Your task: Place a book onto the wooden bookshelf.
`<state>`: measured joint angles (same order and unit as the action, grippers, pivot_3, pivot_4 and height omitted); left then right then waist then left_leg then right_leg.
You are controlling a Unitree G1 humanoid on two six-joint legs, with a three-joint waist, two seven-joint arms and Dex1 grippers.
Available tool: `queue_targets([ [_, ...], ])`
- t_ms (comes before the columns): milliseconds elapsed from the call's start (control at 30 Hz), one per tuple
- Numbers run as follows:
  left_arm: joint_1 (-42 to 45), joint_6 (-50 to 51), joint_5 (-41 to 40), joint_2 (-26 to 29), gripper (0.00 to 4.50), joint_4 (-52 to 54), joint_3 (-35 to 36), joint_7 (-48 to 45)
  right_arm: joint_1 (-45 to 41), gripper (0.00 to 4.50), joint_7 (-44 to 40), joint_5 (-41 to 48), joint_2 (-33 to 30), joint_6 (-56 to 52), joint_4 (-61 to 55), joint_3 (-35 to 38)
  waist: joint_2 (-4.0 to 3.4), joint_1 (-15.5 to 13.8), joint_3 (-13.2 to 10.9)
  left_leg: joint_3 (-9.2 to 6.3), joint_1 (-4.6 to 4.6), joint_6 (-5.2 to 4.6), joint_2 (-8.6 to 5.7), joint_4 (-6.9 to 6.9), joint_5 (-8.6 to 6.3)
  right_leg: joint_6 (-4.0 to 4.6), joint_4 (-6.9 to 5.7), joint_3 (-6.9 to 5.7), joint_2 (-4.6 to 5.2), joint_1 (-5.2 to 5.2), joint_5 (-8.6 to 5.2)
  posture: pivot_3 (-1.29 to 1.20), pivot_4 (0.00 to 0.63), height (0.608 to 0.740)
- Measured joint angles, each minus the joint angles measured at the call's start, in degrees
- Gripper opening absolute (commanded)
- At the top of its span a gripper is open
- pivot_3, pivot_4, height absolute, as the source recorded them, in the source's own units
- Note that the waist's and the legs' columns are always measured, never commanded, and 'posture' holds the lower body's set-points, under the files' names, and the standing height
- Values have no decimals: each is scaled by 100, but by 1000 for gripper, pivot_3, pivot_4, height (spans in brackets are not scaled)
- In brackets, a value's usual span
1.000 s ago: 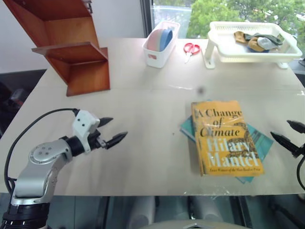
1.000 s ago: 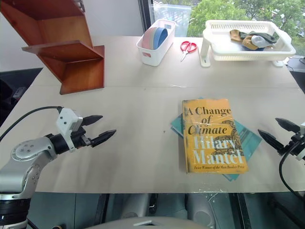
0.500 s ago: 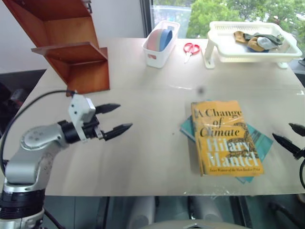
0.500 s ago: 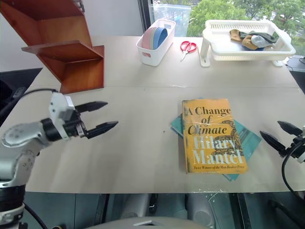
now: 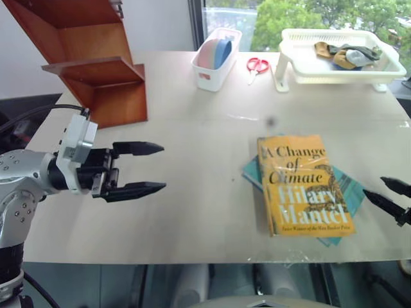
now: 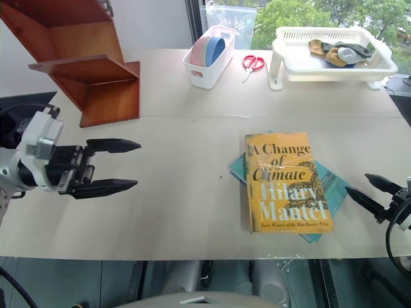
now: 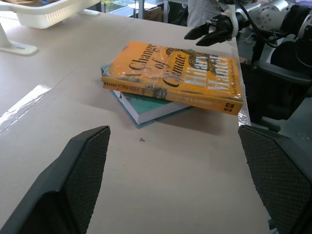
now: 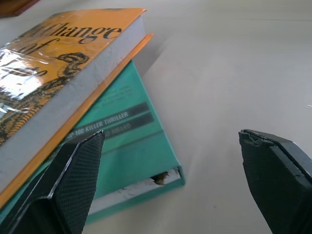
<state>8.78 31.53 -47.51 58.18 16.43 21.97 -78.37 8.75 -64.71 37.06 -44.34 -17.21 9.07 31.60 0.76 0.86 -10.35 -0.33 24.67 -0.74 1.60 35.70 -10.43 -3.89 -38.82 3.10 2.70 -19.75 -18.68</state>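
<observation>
The book (image 5: 302, 186), yellow-orange and glossy, lies flat on a thinner teal book (image 5: 352, 187) at the table's right of centre. At the far left corner stands the wooden bookshelf (image 5: 96, 64), reddish-brown with slanted sides. My left gripper (image 5: 162, 167) hovers open over the table's left side. It points level toward the book, well short of it, and holds nothing. My right gripper (image 5: 374, 186) is open and empty just right of the books, near the teal book's corner (image 8: 165, 178). The left wrist view looks along the table at the book's spine (image 7: 165, 92).
Along the far edge sit a white bin (image 5: 217, 58) with coloured plates, red scissors (image 5: 258, 65), and a white tray (image 5: 340, 54) holding cloths. Bare tabletop (image 5: 205, 160) lies between my left gripper and the books.
My left gripper has risen and turned from pointing forward-right to pointing level at the book. My right gripper has slipped slightly toward the table's near edge. The books have not moved.
</observation>
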Motion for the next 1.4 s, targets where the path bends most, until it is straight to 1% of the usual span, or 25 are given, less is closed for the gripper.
queue_targets([
  [167, 94, -21, 8, 0, 4422, 46, 0, 64, -102, 4500, -10, -35, 199, -234, -179, -593, 0, 0, 0, 0, 1, 0, 1, 0, 0, 0, 0, 1, -1, -1, 0, 0, 150, 740],
  [267, 108, -20, 14, 6, 4422, 62, 4, 107, -186, 4500, 0, -47, 281, -306, -199, -770, 0, 2, 0, -1, 1, 0, 1, 0, 0, 0, 0, 0, -1, -1, 0, 0, 150, 740],
  [567, 105, 100, 7, 35, 4422, 232, 46, 358, -643, 4500, 14, -3, 847, -654, -730, -1625, 1, 12, -1, -1, 1, 0, 6, 0, 0, 0, -1, 1, -6, -2, 0, 0, 150, 740],
  [767, 13, 186, -6, 33, 4422, 335, 124, 488, -1156, 4500, 45, -99, 1233, -751, -873, -2335, 1, 12, -2, -3, 1, 1, 6, 0, 0, 0, -2, -1, -6, -3, 0, 0, 150, 740],
  [900, -101, 197, -40, -19, 4422, 339, 189, 518, -1377, 4500, 9, -221, 1267, -684, -823, -2498, 1, 8, -2, -3, 2, 1, 6, 0, 0, 0, -1, -2, -5, -4, 0, 0, 150, 740],
  [1000, -249, 371, -180, -99, 4422, 335, 197, 601, -1486, 4500, -43, -316, 1244, -480, -765, -2483, 0, 1, -3, -5, 2, 1, 5, -1, 0, 0, -1, -3, -4, -4, 0, 0, 150, 740],
  [1067, -348, 593, -255, -184, 4422, 303, 132, 684, -1445, 4500, -183, -332, 1063, -320, -726, -2389, 0, -11, -3, -8, 5, 0, 3, 0, 0, 0, 0, -6, -2, -3, 0, 0, 150, 740],
  [1133, -367, 830, -314, -284, 4422, 232, -42, 834, -1304, 4500, -343, -328, 717, -188, -734, -2096, -3, -32, -5, -10, 5, 0, -5, 0, 0, -1, 0, -7, 4, -2, 0, 0, 150, 740],
  [1233, -277, 1188, -448, -822, 4422, 6, -411, 1181, -929, 4500, -571, -133, 252, -73, -874, -1397, -3, -42, -4, -13, 6, 0, -7, 1, 0, -2, 0, -8, 5, 0, 1, 0, 150, 740],
  [1300, -267, 1353, -447, -1127, 4422, -153, -737, 1337, -746, 4500, -686, 38, 97, -82, -1019, -1034, 5, -23, -4, -15, 6, 0, -3, 2, 0, -2, -3, -10, -2, 0, 1, 0, 150, 740],
  [1400, -135, 1699, -461, -1402, 4422, -445, -1129, 1545, -391, 4500, -822, 225, -141, -148, -1314, -650, 5, 12, -4, -13, 3, 0, 1, 3, 0, -2, -5, -6, -6, 0, 1, 0, 150, 740],
])
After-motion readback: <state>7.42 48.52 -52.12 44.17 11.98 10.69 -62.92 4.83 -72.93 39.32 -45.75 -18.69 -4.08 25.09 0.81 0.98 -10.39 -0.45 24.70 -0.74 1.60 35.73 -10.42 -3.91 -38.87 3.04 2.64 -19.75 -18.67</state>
